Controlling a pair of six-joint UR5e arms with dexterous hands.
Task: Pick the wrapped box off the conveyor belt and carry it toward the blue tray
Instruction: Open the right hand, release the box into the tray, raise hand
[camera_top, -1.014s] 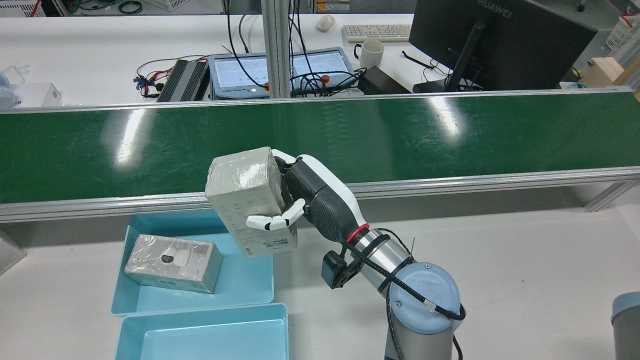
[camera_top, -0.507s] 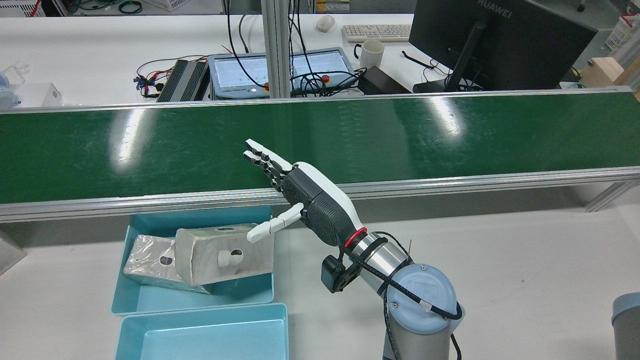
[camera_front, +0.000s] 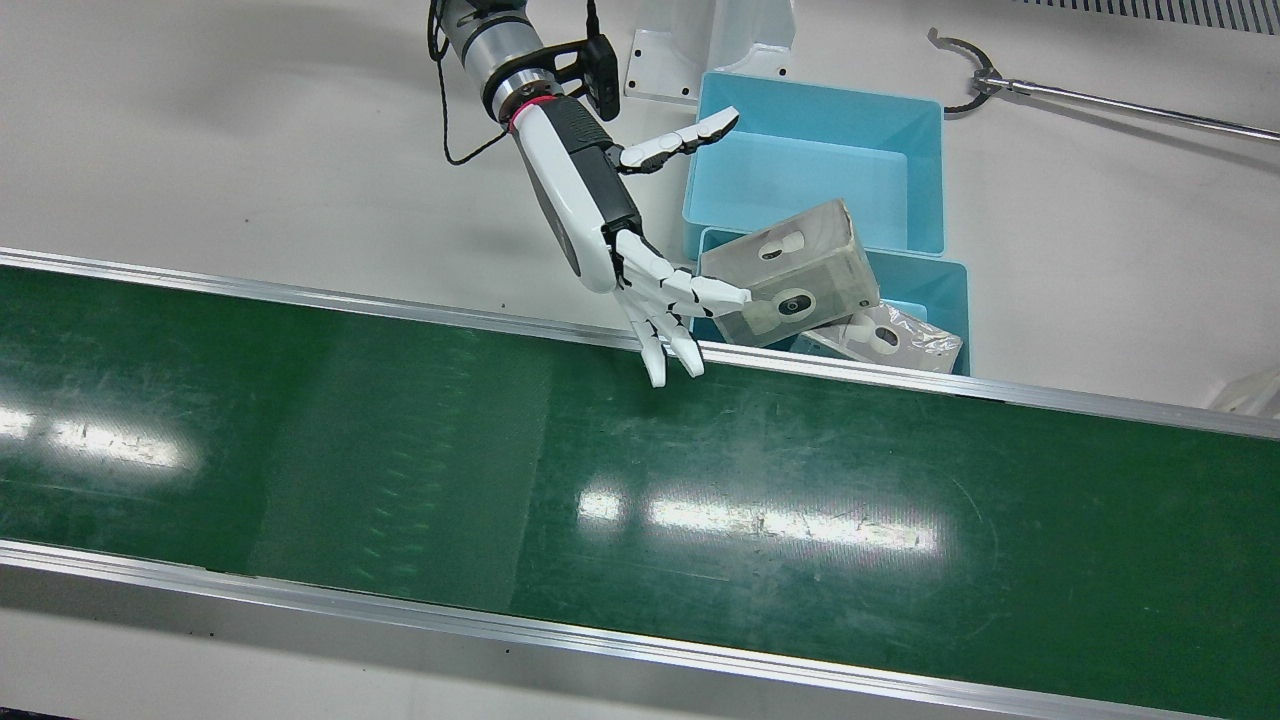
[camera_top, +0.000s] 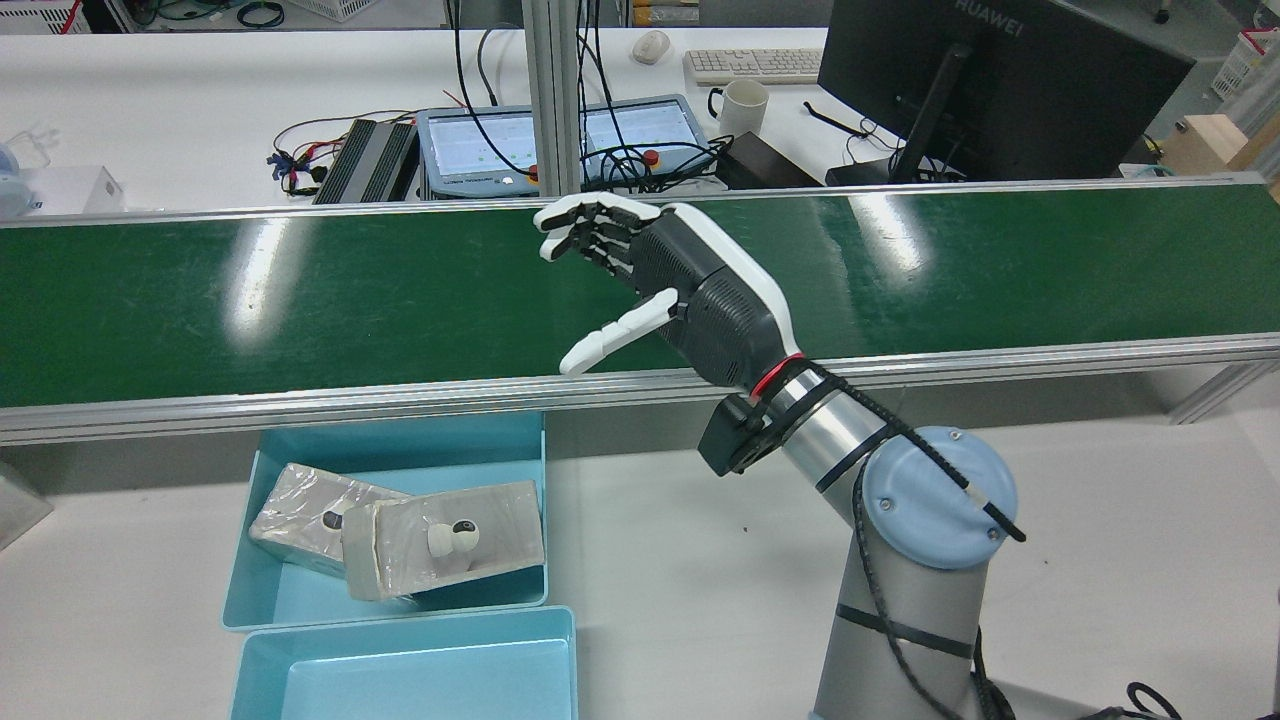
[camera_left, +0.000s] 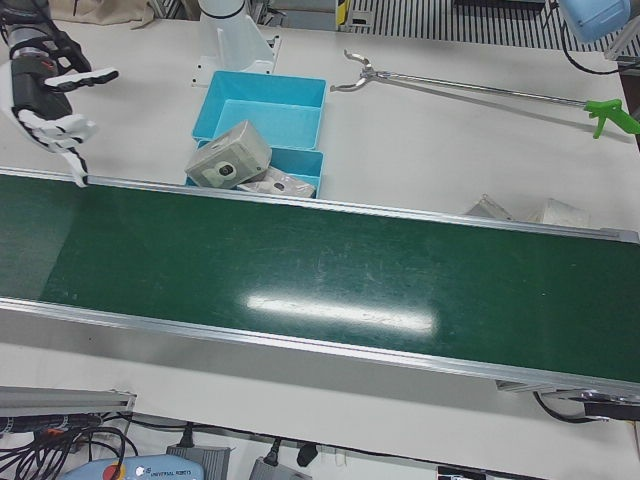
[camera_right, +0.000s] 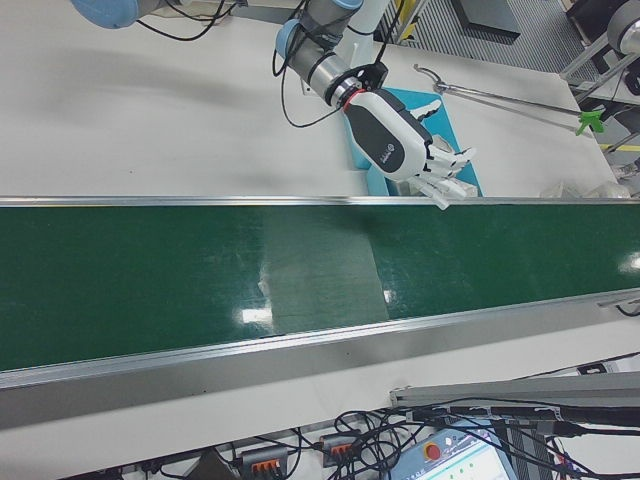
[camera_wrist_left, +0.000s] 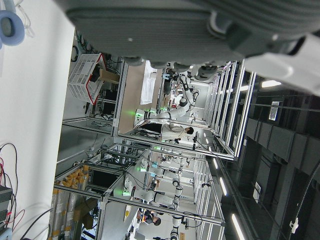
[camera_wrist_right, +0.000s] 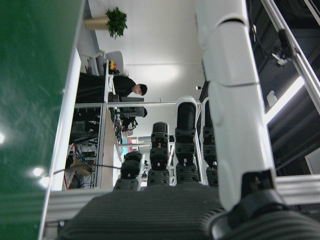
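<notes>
The wrapped box (camera_top: 445, 540) lies in the blue tray (camera_top: 400, 440), tilted and leaning on a second wrapped box (camera_top: 295, 515). It also shows in the front view (camera_front: 790, 270) and the left-front view (camera_left: 230, 163). My right hand (camera_top: 680, 280) is open and empty, fingers spread, raised over the near edge of the green conveyor belt (camera_top: 300, 300), apart from the box. It also shows in the front view (camera_front: 620, 240) and the right-front view (camera_right: 400, 140). Of my left hand only part of the palm shows, in its own view.
A second blue tray (camera_top: 400, 660), empty, stands next to the first. A long grabber tool (camera_front: 1100, 100) lies on the table past the trays. A monitor (camera_top: 990, 80) and a mug (camera_top: 742, 105) stand beyond the belt.
My right hand held the wrapped box above the tray, then let it go. The box dropped onto the other box and settled. The hand rose and swung back over the belt, open.
</notes>
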